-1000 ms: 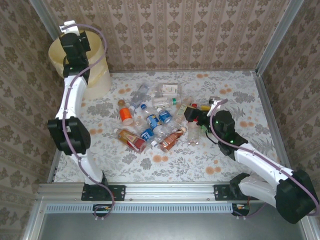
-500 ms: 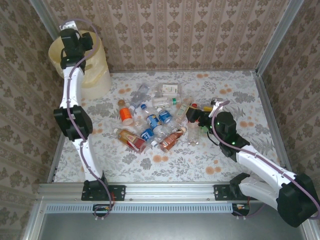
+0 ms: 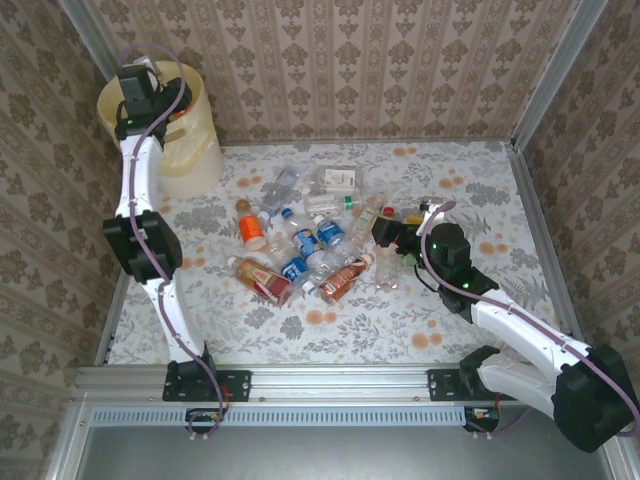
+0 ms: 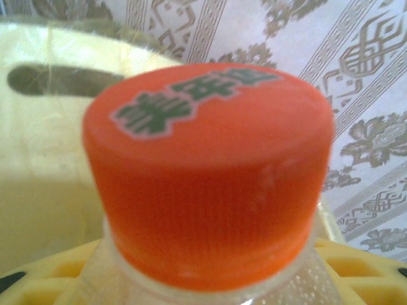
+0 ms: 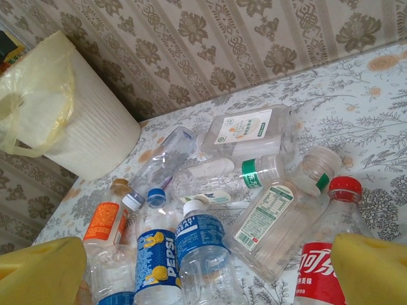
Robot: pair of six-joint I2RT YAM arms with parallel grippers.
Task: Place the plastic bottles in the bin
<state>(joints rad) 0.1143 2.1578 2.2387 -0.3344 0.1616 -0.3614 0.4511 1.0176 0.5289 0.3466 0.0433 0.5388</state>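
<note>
My left gripper (image 3: 158, 108) hangs over the mouth of the pale yellow bin (image 3: 196, 160) at the back left, shut on a clear plastic bottle with an orange cap (image 4: 210, 171). That cap sits close to the left wrist camera, with the bin's inner wall (image 4: 44, 165) behind it. The other plastic bottles (image 3: 300, 240) lie in a heap mid-table. My right gripper (image 3: 392, 238) hovers open at the heap's right edge. Below its yellow fingertips (image 5: 375, 267) lie a Pepsi bottle (image 5: 152, 260), a blue-labelled bottle (image 5: 206, 251) and a red-labelled bottle (image 5: 324, 264).
The bin (image 5: 82, 127) has a thin plastic liner and stands in the back left corner against the wallpapered walls. An orange-labelled bottle (image 5: 105, 222) and a squarish clear bottle (image 5: 267, 222) lie in the heap. Flowered tablecloth (image 3: 470, 300) lies bare to the right and front.
My left arm has lowered the gripper with its bottle toward the mouth of the bin. The right gripper has barely shifted and stays open.
</note>
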